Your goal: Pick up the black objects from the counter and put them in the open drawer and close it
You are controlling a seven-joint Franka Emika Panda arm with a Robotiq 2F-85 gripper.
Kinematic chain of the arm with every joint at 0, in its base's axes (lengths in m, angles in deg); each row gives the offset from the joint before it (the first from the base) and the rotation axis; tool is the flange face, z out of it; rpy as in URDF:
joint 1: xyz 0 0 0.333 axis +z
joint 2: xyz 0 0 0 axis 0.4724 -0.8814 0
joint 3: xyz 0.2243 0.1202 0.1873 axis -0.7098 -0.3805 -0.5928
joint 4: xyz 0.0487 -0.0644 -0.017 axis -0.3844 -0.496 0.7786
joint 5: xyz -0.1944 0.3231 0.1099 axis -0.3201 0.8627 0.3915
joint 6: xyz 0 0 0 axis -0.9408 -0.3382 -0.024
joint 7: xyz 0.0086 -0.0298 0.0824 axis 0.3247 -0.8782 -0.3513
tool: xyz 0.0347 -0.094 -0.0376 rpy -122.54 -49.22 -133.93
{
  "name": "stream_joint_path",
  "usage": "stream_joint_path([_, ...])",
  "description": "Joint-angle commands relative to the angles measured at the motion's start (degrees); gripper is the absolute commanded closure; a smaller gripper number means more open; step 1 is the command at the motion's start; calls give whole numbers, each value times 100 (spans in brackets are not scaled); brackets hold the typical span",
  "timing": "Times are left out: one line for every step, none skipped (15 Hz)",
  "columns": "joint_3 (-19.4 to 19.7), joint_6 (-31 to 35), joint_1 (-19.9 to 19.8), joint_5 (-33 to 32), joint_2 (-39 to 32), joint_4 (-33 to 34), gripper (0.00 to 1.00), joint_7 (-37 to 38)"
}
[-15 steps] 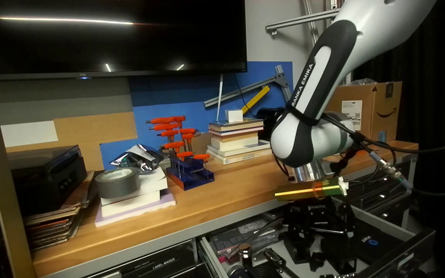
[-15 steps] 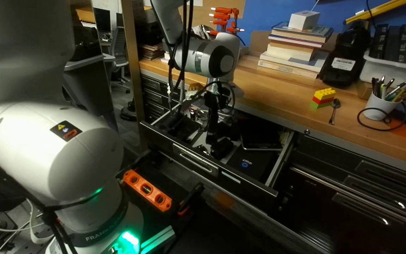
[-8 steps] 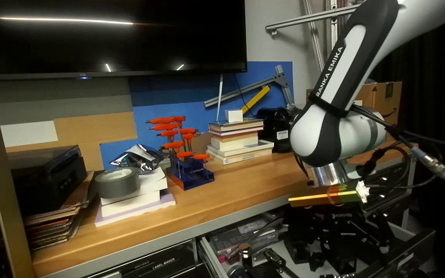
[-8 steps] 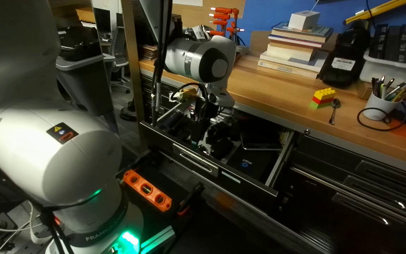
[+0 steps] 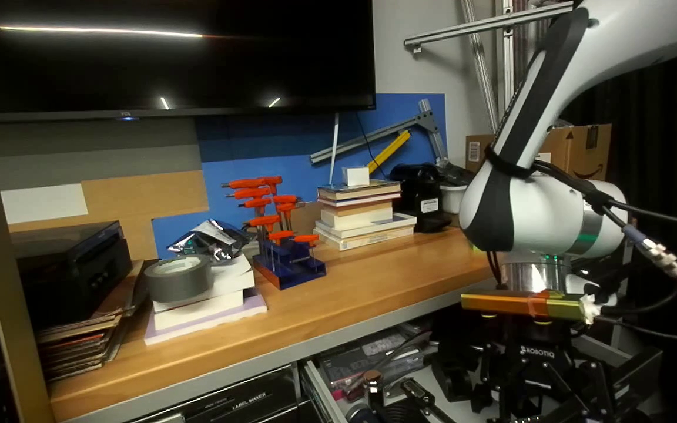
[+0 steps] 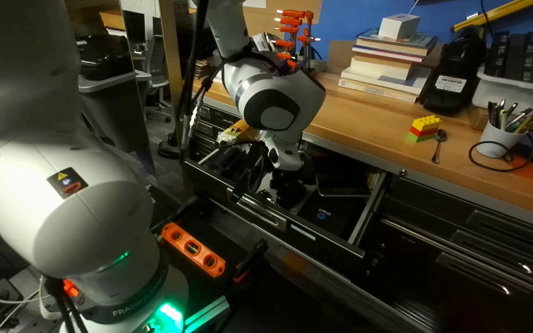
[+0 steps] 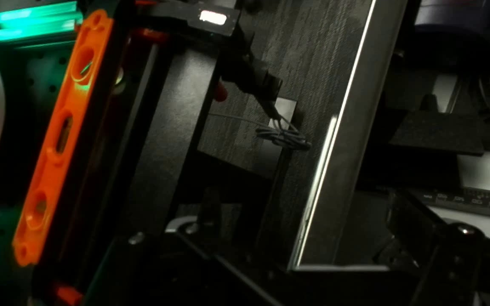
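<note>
Wrist view: the gripper [image 7: 304, 199] hangs at the front of the drawer [image 7: 351, 127], jaws wide apart; I can't tell whether it touches. In an exterior view, the black blocks [image 6: 290, 194] lie inside the drawer, partly hidden behind the arm [image 6: 273, 95]. The counter [image 6: 363, 115] runs behind the drawer; an orange level [image 7: 64, 140] sits outside its front.

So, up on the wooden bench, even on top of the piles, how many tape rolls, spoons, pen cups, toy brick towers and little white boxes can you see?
Tape roll: 1
Spoon: 1
Pen cup: 1
Toy brick tower: 1
Little white box: 1
Total: 5
</note>
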Motion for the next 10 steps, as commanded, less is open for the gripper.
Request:
stream_joint_path([-207, 434, -167, 1091, -133, -80, 0, -922])
stream_joint_path([-257, 509, -153, 1388, -274, 7, 0, -1169])
stream_joint_path([-299, 569, -128, 1641, -399, 85, 0, -1384])
stream_joint_path([-342, 648, -94, 1869, -511, 140, 0, -1572])
stream_joint_path([-395, 702, -65, 2088, -651, 226, 0, -1751])
stream_joint_path([-443, 766, -42, 2284, -774, 298, 0, -1906])
stream_joint_path([-491, 834, -22, 2482, -897, 379, 0, -2048])
stream_joint_path([-544, 902, -6, 2690, -1023, 478, 0, -2185])
stream_joint_path([-583, 960, 22, 2851, -1135, 588, 0, -2282])
stream_joint_path([-616, 965, 49, 2973, -1236, 710, 0, -2355])
